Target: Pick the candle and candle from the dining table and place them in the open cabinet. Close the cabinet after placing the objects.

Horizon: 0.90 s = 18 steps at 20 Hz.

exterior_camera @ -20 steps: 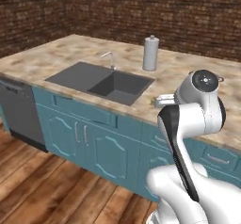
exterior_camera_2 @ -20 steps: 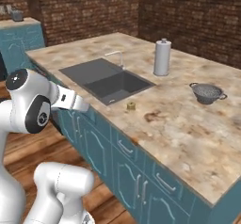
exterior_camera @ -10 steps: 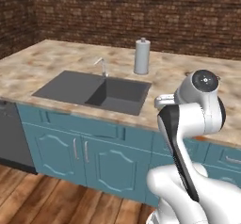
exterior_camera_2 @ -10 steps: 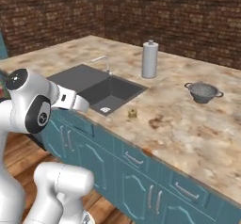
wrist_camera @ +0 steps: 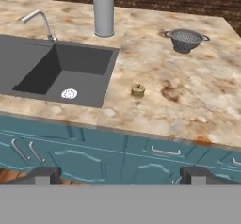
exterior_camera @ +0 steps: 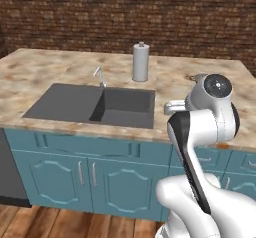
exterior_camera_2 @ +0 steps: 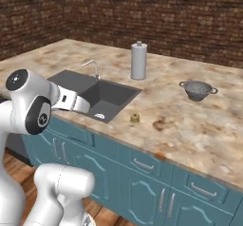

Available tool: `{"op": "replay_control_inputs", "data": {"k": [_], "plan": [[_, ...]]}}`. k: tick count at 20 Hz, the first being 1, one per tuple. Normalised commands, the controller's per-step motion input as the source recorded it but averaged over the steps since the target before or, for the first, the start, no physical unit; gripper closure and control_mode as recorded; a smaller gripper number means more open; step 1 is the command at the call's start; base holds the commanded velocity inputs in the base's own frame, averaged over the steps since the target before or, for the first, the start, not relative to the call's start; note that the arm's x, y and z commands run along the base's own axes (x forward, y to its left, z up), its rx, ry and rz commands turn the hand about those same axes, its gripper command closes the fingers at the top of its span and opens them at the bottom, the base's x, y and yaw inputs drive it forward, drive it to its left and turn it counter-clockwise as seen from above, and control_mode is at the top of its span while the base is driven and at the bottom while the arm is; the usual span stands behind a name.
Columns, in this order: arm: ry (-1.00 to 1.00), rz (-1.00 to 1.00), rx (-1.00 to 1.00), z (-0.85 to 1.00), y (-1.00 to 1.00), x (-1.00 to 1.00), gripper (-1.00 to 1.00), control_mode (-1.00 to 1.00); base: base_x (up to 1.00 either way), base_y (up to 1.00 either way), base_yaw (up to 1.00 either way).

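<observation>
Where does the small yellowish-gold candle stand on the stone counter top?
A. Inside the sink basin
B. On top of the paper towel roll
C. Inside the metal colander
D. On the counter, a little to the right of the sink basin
D: in the hand view the candle stands on bare stone just right of the sink basin, apart from the colander and the paper towel roll.

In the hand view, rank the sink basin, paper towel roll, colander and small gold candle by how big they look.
1. sink basin
2. paper towel roll
3. colander
4. small gold candle

The roll and colander sit farther from the camera than the candle, so their true sizes may be larger than they look.
</observation>
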Motion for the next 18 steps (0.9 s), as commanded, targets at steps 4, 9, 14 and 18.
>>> {"op": "replay_control_inputs", "data": {"k": [4, 9, 14, 18], "plan": [[0.0, 0.0, 0.0, 0.0, 0.0, 0.0, -1.0, 1.0, 0.36, 0.2, -0.27], [0.0, 0.0, 0.0, 0.0, 0.0, 0.0, -1.0, 1.0, 0.38, 0.2, -0.27], [0.0, 0.0, 0.0, 0.0, 0.0, 0.0, -1.0, 1.0, 0.47, 0.25, -0.23], [0.0, 0.0, 0.0, 0.0, 0.0, 0.0, -1.0, 1.0, 0.45, 0.24, -0.22]]}}
